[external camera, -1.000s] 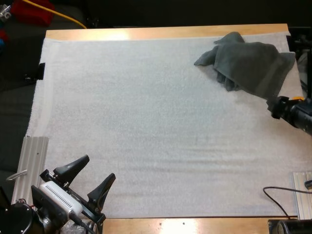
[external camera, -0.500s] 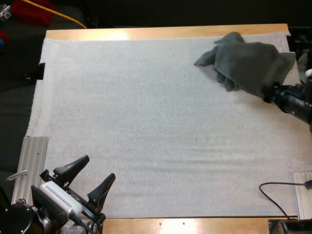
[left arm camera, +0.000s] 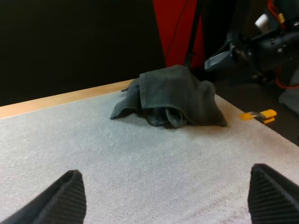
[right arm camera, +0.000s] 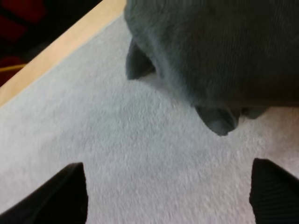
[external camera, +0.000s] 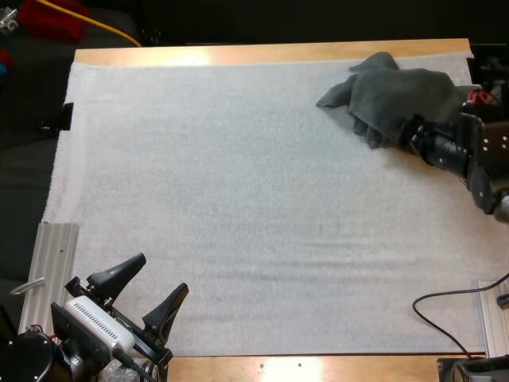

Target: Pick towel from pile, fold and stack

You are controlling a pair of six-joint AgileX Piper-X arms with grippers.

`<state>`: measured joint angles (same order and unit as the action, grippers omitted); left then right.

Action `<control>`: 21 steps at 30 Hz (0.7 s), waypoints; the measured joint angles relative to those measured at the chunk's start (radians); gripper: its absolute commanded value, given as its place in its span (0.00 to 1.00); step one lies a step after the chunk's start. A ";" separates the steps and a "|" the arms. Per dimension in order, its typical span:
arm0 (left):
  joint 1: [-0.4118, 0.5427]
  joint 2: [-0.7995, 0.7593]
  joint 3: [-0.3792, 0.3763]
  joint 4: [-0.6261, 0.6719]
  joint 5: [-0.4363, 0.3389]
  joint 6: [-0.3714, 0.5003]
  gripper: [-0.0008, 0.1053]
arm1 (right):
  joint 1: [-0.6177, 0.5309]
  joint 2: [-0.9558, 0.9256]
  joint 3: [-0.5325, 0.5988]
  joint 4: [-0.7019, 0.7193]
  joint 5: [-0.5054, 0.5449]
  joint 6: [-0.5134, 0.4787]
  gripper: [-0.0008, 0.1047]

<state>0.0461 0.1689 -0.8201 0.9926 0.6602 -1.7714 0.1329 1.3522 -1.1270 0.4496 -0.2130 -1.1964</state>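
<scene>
Evidently poised to seize it, the right tool (external camera: pixel 404 134), fingers spread, hangs at the edge of the crumpled towel (external camera: pixel 398 91) in the far right corner of the worktop (external camera: pixel 238 54); the left tool (external camera: pixel 163 274) idles, fingers apart.

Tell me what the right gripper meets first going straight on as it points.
Probably the crumpled towel: the open right gripper points at it across bare white mat, nothing between.
</scene>
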 measured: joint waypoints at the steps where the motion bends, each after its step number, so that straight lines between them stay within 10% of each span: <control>1: 0.000 0.000 0.000 0.000 0.000 0.000 0.66 | 0.000 0.014 0.000 -0.012 0.000 0.005 0.67; 21: 0.000 0.000 0.000 0.000 0.017 -0.002 0.66 | 0.000 0.316 -0.134 -0.134 0.042 0.034 0.67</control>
<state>0.0461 0.1689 -0.8201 0.9926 0.6770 -1.7731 0.1329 1.6686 -1.2606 0.3155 -0.1706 -1.1621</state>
